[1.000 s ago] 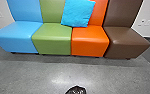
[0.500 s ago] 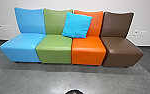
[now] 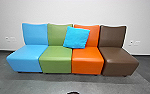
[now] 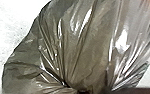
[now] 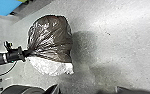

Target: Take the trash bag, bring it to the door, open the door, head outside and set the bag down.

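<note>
In the head view, four armless seats stand side by side: a blue seat [image 3: 27,60], a green seat [image 3: 55,60], an orange seat [image 3: 87,61] and a brown seat [image 3: 118,61]. A turquoise cushion [image 3: 76,37] leans tilted across the backs of the green and orange ones. Behind them is a white wall [image 3: 73,11] with outlets [image 3: 134,43]; the grey floor [image 3: 96,86] spreads in front. The rounded top of something dark [image 3: 73,92] rises nearest the robot, too little of it visible to name.

In the right wrist view, the left pincer [image 5: 26,53] is closed on the gathered neck of the dark trash bag [image 5: 51,37]. The bag bulges out from the pincer's tip, with a crumpled whitish part [image 5: 49,67] along one side. A shadow lies on the floor on the bag's far side from the pincer. The blue seat is apart from the pincer. How far open the right pincer is, I cannot tell.

In the left wrist view, the bag's thin, shiny plastic is close up, its folds drawn together toward the pincer.
</note>
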